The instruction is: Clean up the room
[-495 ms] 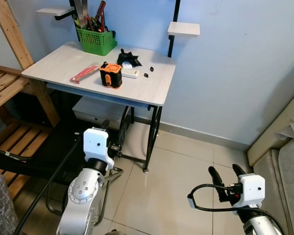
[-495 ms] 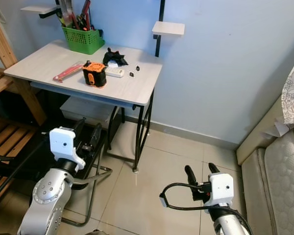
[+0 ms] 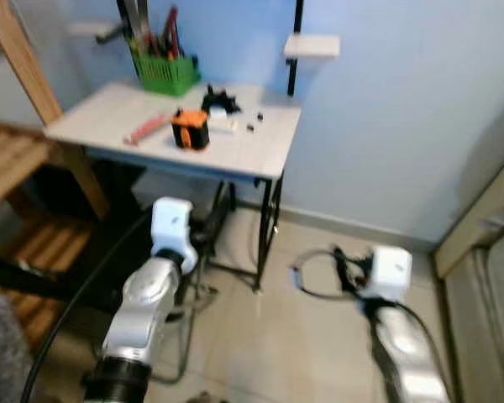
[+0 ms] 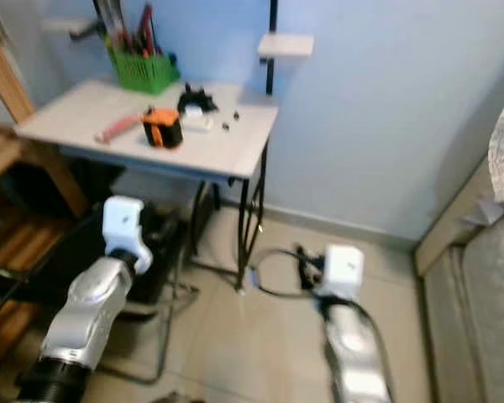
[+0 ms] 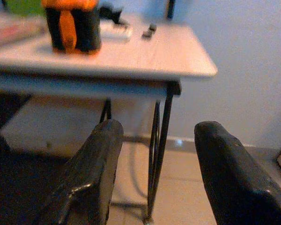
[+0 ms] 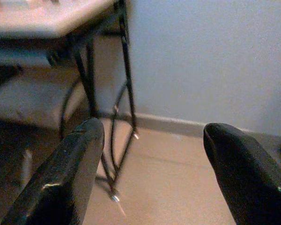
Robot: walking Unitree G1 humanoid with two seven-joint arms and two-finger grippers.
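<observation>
A small white table [image 3: 254, 151] stands against the blue wall. On it are an orange-and-black tool [image 3: 190, 128], a flat red tool [image 3: 147, 128], a white remote [image 3: 224, 123], a black object [image 3: 219, 99] and a green basket [image 3: 164, 74] full of hand tools. My left gripper [image 5: 154, 178] is open in front of the table, looking across at the orange tool [image 5: 72, 23]. My right gripper [image 6: 152, 173] is open over the floor to the right of the table legs [image 6: 124, 70]. The head views are blurred.
A wooden rack [image 3: 21, 159] stands to the left of the table. On the wall above is a small white shelf [image 3: 312, 44]. A bed edge [image 3: 487, 269] runs along the right. A pale box [image 5: 51, 126] sits under the table. Tiled floor [image 3: 294, 336] lies between.
The whole picture has shifted and blurred, so the camera moved. Both arms reach further forward; the right gripper has swung left toward the table legs.
</observation>
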